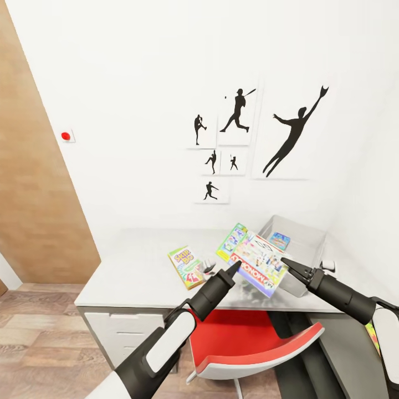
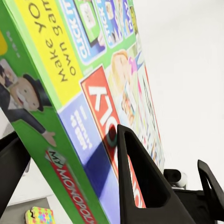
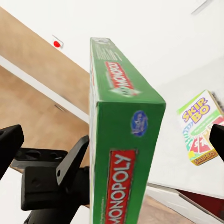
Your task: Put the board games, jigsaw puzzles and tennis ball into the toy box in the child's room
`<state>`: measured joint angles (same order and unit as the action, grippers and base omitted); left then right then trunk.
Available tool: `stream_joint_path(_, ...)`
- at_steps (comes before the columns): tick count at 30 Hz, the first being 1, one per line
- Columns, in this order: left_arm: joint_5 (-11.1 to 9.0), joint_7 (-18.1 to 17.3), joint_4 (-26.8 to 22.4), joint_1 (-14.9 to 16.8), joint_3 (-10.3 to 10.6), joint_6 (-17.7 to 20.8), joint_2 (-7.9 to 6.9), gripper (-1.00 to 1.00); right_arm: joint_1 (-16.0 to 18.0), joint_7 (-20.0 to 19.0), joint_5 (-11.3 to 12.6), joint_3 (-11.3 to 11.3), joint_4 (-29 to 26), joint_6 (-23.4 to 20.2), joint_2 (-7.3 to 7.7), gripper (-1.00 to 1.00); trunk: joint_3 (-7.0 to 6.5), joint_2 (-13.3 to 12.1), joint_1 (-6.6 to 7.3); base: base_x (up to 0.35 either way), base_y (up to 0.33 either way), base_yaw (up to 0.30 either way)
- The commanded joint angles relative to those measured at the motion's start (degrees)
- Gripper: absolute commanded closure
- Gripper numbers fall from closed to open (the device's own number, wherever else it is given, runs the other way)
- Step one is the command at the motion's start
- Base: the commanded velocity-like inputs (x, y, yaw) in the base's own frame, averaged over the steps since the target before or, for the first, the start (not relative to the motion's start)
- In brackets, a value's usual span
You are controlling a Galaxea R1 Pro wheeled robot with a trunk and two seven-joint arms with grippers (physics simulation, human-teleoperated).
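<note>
Green-edged Monopoly box [image 1: 259, 261], clenched by the left claw [image 1: 234, 268] while the right claw [image 1: 288, 263] gapes beside it, could tip and miss the toy box [image 1: 302, 230].

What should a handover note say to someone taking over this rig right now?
Left gripper: holding the MONOPOLY box above the table beside the toy box. Right gripper: open and empty.
Done: a small blue game already lies in the toy box.
On the table: SKIP-BO box.
Left: lower MONOPOLY into the toy box, then SKIP-BO and the remaining toys. I cannot locate the tennis ball.
</note>
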<state>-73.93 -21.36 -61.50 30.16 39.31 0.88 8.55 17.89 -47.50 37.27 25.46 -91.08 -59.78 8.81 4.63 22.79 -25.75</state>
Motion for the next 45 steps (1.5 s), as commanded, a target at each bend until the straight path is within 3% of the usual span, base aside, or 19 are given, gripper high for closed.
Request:
stream_joint_path(1, -0.6, -0.2, -0.1, 0.1, 0.1, 0.1, 0.04, 1.0, 0.1, -0.4, -0.3, 0.1, 0.0, -0.2, 0.0, -1.0, 0.13, 0.1, -0.04, 0.0, 0.0, 0.0)
stream_joint_path(45, -0.6, 0.3, -3.6, 0.1, 0.2, 0.3, 0.07, 1.0, 0.0, -0.2, -0.1, -0.4, 0.0, -0.2, -0.19, -1.0, 0.13, 0.1, -0.04, 0.0, 0.0, 0.0)
